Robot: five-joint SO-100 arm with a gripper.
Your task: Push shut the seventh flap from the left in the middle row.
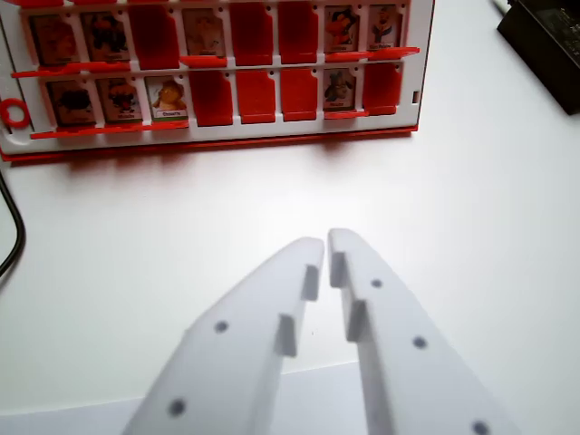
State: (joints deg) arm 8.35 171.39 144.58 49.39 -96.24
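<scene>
Here, a white worktop (471, 181) fills most of the wrist view. Well ahead of the gripper stands a red and white game board (208, 136) showing 2 rows of small hinged picture flaps. The target flap (339, 88), a red one folded down open in front of its portrait card, sits ahead and slightly right. It looks light, stiff, thin plastic; a nudge on its free edge should swing it shut. The white gripper (326, 243) is nearly closed, holding nothing.

The game board (213, 72) lies on the worktop (453, 199) at the far side, its flap rows running left to right. The hand (326, 245) is nearer, well apart from it. A cable (11, 227) lies at the left edge.
</scene>
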